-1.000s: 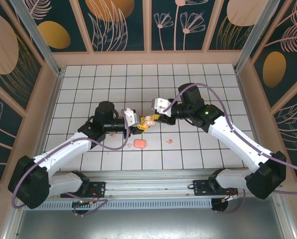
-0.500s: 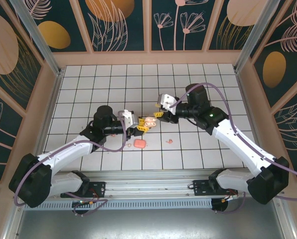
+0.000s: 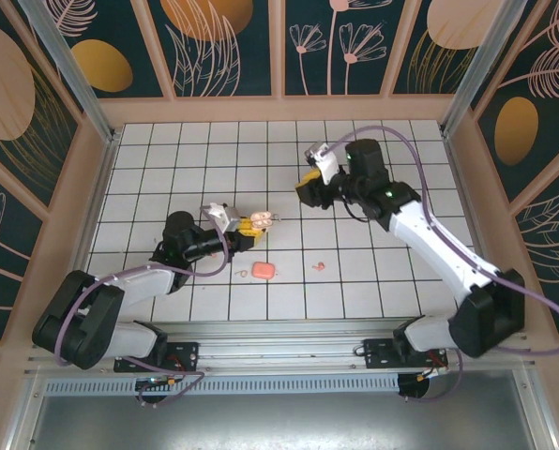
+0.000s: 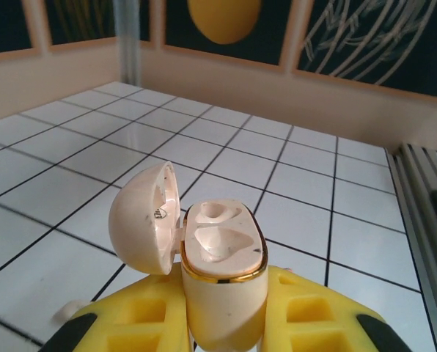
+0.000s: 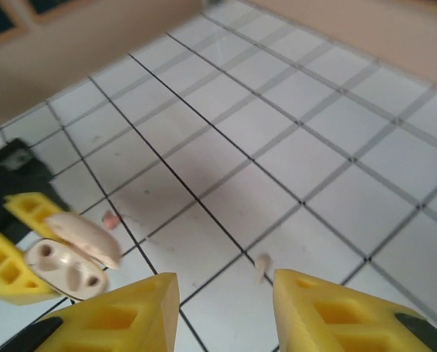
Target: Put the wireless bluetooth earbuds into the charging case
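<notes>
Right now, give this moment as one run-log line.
left fingers: shut on cream oval plastic charging case, lid open | right fingers: open, empty | pale pink plastic earbud: on table

top external: overhead, looking down on the whole table (image 3: 167,150). left wrist: close, level, right behind the charging case (image 4: 222,271). right wrist: tilted down, farther, sharing that case.

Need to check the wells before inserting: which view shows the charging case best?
Left wrist: the charging case stands close in the left claw, lid open, both wells bare. Right wrist catches it small at lower left; top external shows a tiny pale pod.
</notes>
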Motion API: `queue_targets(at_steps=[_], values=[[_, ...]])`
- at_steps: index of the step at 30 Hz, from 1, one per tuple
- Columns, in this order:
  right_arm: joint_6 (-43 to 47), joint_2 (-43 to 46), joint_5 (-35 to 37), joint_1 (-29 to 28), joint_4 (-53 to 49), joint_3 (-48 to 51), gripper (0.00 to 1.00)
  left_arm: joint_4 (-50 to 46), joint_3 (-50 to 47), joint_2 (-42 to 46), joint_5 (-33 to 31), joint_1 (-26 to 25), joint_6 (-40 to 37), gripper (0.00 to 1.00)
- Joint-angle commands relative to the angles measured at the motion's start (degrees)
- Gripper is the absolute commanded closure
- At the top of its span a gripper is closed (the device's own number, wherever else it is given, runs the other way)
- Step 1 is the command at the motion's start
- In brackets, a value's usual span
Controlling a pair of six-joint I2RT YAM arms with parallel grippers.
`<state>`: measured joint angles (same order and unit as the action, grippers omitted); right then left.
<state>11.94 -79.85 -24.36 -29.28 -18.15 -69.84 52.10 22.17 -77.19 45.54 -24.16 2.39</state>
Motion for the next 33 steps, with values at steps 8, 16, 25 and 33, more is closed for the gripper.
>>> queue_targets(at_steps=[8, 16, 25, 33], values=[[-5.9, -18.3, 8.1, 0.2, -15.9, -13.8, 0.63, 18.4, -7.0, -0.9, -1.7, 6.6, 12.0, 0.89], [-4.7, -32.9, 11.5, -1.7, -24.7, -25.5, 0.65, 21.9, -10.7, -1.8, -2.4, 10.5, 15.0, 0.89], [-4.6, -44.6, 17.1, -5.5, -30.6, -36.0, 0.65, 21.9, -12.0, -1.6, -2.7, 10.8, 15.3, 0.90], [-5.6, -51.6, 18.0, -8.0, -35.0, -43.2, 0.65, 18.3, -11.3, -0.1, -3.0, 10.8, 13.7, 0.90]])
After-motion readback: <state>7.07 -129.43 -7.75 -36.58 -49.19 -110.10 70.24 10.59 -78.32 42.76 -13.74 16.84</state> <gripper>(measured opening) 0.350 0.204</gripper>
